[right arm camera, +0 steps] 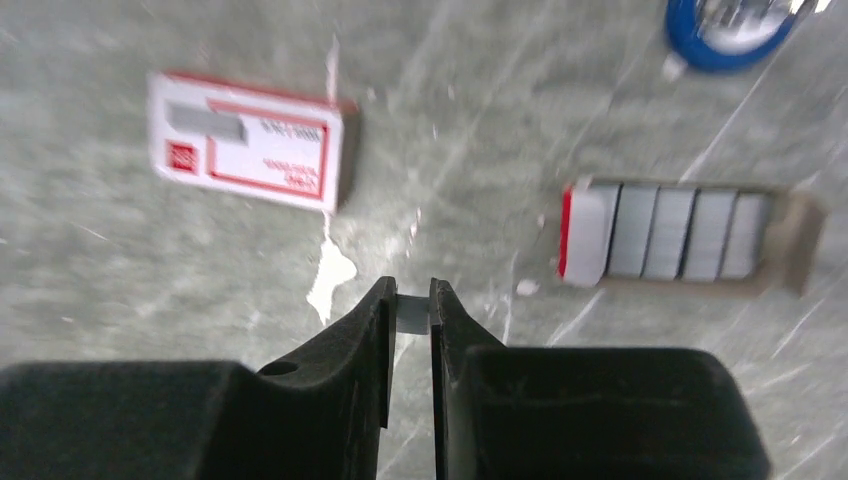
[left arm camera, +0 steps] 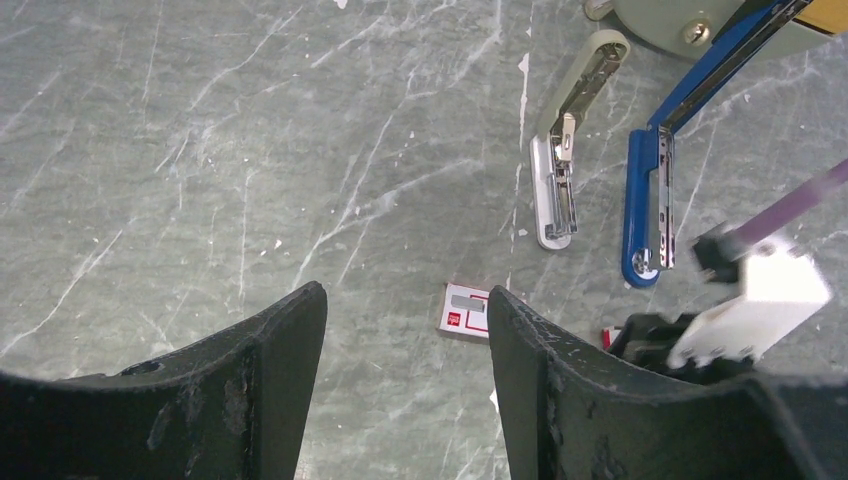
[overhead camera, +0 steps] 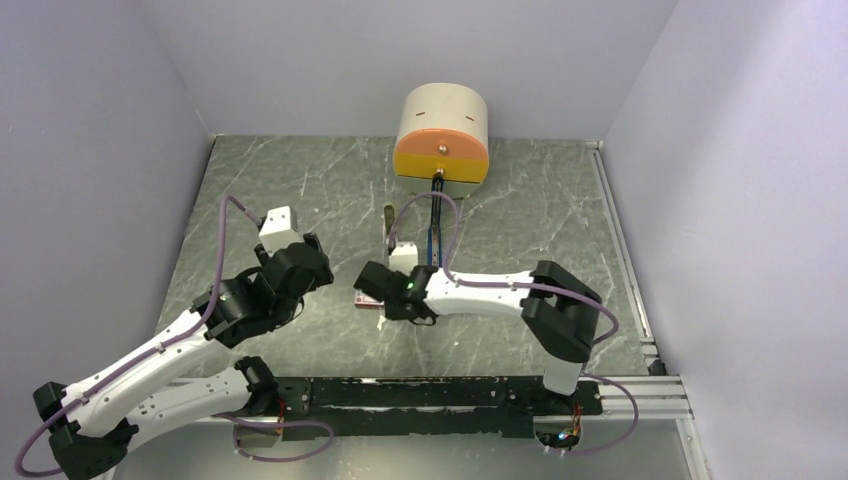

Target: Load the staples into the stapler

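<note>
Right gripper [right arm camera: 412,292] — clenched on a thin grey strip of staples [right arm camera: 412,315], held over the marbled table [right arm camera: 480,120]. More grey blocks fill the open tray [right arm camera: 670,232], right of the red-and-white box [right arm camera: 250,140]. Left gripper [left arm camera: 405,295] — released, holding nothing. Staplers lie hinged open nearby.

Staples [right arm camera: 660,232]: silvery-grey ribbed strips, side by side in open tray [right arm camera: 797,240]; one strip [right arm camera: 413,315] pinched in right hand [right arm camera: 410,292].
Staplers [left arm camera: 640,210]: one blue, one cream, hinged wide open, lying on counter [left arm camera: 250,150].
</note>
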### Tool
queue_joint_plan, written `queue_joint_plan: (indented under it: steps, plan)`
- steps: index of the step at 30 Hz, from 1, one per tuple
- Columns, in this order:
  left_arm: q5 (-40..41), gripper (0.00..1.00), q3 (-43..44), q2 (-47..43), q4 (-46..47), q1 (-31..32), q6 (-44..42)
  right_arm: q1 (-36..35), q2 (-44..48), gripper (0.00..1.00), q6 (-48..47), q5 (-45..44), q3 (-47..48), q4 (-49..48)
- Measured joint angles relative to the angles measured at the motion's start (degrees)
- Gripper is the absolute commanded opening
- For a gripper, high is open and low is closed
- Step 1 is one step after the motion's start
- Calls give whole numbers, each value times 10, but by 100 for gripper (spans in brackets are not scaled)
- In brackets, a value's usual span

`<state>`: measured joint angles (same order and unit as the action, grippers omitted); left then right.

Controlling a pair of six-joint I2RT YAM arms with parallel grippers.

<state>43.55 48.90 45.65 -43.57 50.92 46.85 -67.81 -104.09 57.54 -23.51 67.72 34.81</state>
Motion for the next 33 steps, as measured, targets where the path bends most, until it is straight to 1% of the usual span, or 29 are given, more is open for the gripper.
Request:
queue_joint_plan:
  steps: [5, 9, 14, 21, 24, 26, 33]
  plan:
    - [-1, 66, 0, 0, 7, 0, -8, 53, 53, 19, -90, -5, -3, -60]
    - [-8, 66, -7, 6, 24, 0, -11, 105, 67, 19, -168, 2, -4, -117]
    - [-43, 66, -19, 47, 53, 0, -9, 146, 53, 19, -254, 25, -3, -166]
    - [-83, 66, -41, 83, 78, -8, 3, 162, -1, 19, -335, 65, 29, -200]
    - [-112, 66, -49, 84, 95, -34, 4, 165, -15, 19, -353, 78, 39, -210]
    - [-145, 65, -60, 84, 112, -60, 4, 170, -20, 19, -362, 83, 43, -217]
    - [-242, 60, -105, 104, 151, -136, 3, 186, -33, 19, -383, 97, 47, -230]
